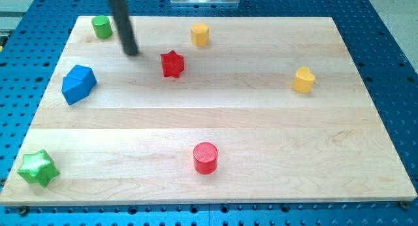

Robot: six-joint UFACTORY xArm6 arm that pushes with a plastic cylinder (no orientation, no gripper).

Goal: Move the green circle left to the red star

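The green circle (101,27) stands near the board's top left corner. The red star (172,64) lies to its right and a little lower. My tip (132,53) moves low over the board between them, just right of and below the green circle and left of the red star, touching neither.
A blue block (78,83) sits at the left. A green star (37,168) lies at the bottom left corner. A red cylinder (205,158) stands at the bottom middle. A yellow hexagonal block is at the top middle, a yellow heart-like block (303,80) at the right.
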